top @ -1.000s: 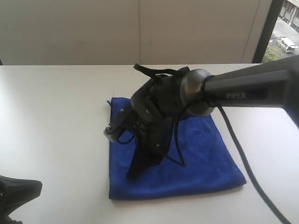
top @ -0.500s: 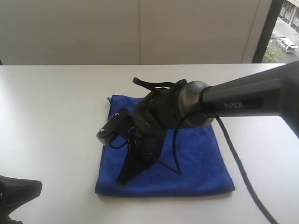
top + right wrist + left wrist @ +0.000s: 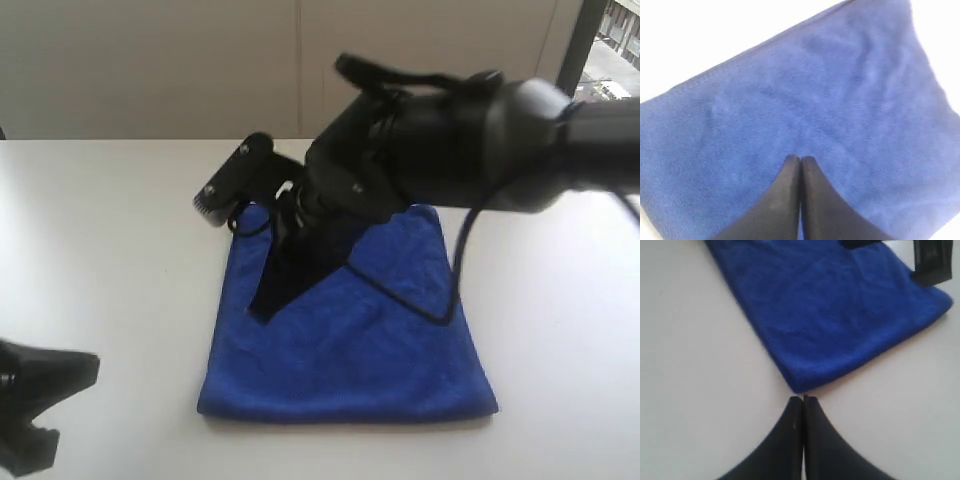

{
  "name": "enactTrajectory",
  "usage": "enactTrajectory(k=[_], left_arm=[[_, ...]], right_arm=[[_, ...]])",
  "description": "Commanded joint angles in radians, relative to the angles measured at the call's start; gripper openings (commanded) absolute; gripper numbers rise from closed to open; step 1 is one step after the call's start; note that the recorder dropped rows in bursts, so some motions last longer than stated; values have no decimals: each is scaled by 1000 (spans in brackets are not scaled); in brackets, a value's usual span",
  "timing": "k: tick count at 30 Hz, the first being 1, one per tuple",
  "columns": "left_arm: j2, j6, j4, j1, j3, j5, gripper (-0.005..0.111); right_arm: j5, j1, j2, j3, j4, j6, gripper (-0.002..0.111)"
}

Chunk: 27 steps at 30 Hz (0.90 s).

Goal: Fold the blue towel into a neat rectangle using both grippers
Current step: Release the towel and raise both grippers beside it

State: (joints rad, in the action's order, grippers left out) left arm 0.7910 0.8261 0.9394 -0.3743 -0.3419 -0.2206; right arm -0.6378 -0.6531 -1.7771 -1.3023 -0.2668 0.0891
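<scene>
Royal-blue plush microfibre towel [image 3: 360, 345] lies flat near the middle of the plain white tabletop [image 3: 110, 230] as a roughly rectangular pad, its edges fairly straight and its near corners rounded. The right gripper [image 3: 262, 308], a black arm end with tapered fingers, reaches in over the towel's far left part with its jaws pressed together and nothing between them. The right wrist view shows its tips [image 3: 800, 159] above the blue pile [image 3: 790, 95], but whether they touch it cannot be told. A thin black cable [image 3: 440, 300] loops down from that arm over the cloth. The left gripper [image 3: 803, 399] is also closed and empty. Its tips sit over bare table just beside a thick corner of the towel [image 3: 830, 305], at the near left of the exterior view [image 3: 90, 368].
</scene>
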Motion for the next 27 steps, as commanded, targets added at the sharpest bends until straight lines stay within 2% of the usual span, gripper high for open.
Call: enactTrajectory(k=[1, 4, 7, 12, 16, 18, 21, 24, 27], left_arm=[[135, 111, 17, -9, -257, -206, 0], [290, 116, -71, -9, -460, -375, 0], [461, 116, -166, -16, -634, -483, 0], [689, 113, -391, -105, -835, -576, 0], [802, 113, -622, -185, -905, -624, 0], [839, 113, -700, -202, -910, -630, 0], [874, 117, -730, -207, -910, -657, 0], [889, 156, -728, -207, -910, -668, 1], [904, 209, -731, -207, -910, -702, 14]], right_arm=[[-126, 79, 134, 4, -31, 57, 0], [-221, 133, 215, 35, -17, 172, 0], [-313, 185, 298, 90, 25, 312, 0], [-348, 246, 412, 196, 92, 400, 0], [-348, 265, 430, 242, 91, 405, 0], [-338, 265, 424, 268, 84, 417, 0], [-295, 265, 399, 322, 71, 479, 0], [-165, 265, 370, 378, 28, 513, 0], [-68, 265, 335, 416, 27, 513, 1]])
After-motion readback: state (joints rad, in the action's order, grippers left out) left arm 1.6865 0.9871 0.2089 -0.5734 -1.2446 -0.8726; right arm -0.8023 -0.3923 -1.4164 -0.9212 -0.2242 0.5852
